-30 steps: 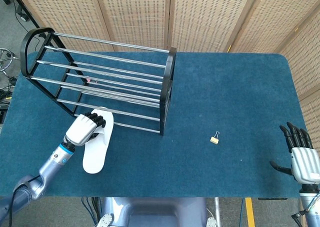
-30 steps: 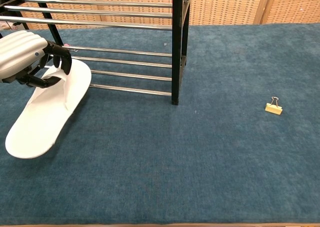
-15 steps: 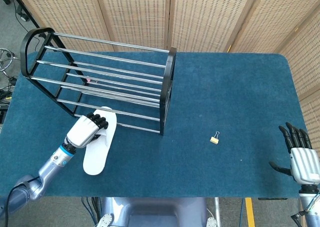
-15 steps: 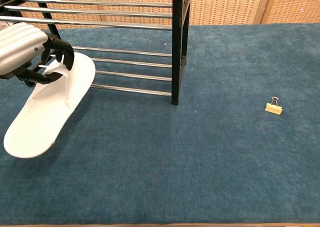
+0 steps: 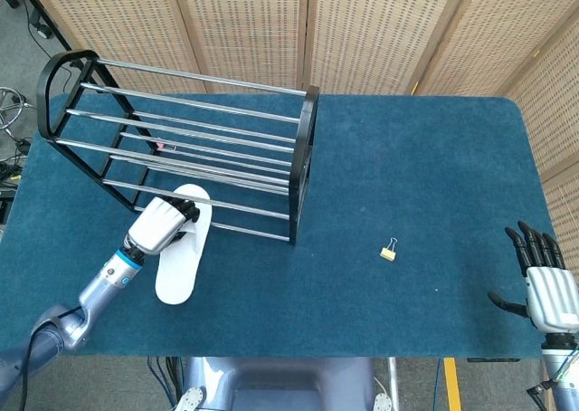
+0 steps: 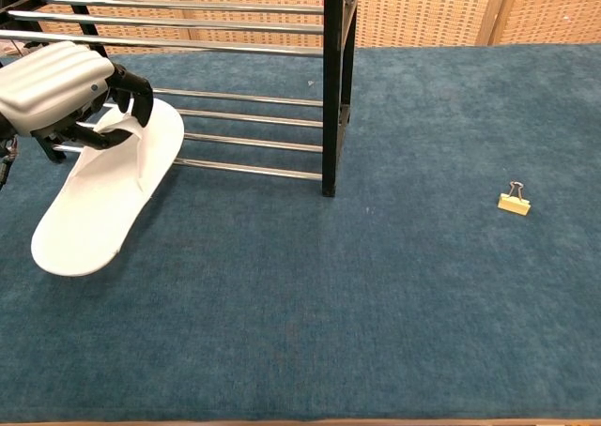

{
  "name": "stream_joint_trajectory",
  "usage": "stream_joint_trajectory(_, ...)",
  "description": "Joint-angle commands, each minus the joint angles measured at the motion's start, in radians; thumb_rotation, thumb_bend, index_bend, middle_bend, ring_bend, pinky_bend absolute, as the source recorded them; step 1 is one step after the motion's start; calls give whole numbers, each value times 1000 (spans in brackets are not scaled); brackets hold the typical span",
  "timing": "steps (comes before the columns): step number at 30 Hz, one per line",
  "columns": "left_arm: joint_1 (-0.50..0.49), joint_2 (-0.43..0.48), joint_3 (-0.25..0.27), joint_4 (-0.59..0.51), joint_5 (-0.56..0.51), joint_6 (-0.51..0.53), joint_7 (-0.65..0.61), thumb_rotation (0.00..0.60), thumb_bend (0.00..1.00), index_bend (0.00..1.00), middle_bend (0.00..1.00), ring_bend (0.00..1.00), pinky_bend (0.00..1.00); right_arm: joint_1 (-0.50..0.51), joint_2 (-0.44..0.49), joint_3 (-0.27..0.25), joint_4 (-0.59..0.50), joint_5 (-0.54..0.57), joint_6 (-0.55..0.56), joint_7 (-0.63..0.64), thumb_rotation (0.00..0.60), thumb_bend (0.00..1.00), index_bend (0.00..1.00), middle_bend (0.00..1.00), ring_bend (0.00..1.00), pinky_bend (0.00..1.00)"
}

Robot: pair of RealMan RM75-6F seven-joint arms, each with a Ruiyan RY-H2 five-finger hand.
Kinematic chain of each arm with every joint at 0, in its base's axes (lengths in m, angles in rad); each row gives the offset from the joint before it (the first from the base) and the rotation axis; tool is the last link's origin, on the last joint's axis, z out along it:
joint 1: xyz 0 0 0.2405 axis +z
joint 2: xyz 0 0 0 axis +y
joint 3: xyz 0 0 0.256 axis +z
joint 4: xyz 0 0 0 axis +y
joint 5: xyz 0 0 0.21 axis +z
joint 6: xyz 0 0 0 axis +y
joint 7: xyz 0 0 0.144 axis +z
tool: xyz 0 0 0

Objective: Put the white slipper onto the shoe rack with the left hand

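I had the left hand (image 6: 58, 93) closed around the strap of the white slipper (image 6: 108, 196), fingers clamped on it. The slipper's toe end was touching the lowest front bars of the shoe rack (image 5: 181, 148), its long axis pointing into the rack and the heel toward me. The right hand (image 5: 547, 284) was well apart, fingers spread, holding nothing.

Behind your table (image 5: 425, 157) stands a folding screen (image 5: 362, 31) of tan woven panels in pale wood frames, angled in and out along the back and right side. The tabletop is covered in dark blue carpet-like cloth. Grey floor (image 5: 23, 58) shows at far left, with cables and a metal stand base (image 5: 11, 103). Light is even.
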Motion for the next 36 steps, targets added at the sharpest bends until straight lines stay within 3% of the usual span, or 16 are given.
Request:
stream_joint_trajectory(1,-1,-12,4,17,-5,-8,-7,600,586,726,572,504,611,0,0,0,1,1,-1,0,600,0,0,0,0,0)
stream_joint_trajectory(36,-63,-120,-4,246,-68,-102,-65,600,576,726,572,504,611,11,-10,3,17,33,-40,-10,600,0,0,0,0,0)
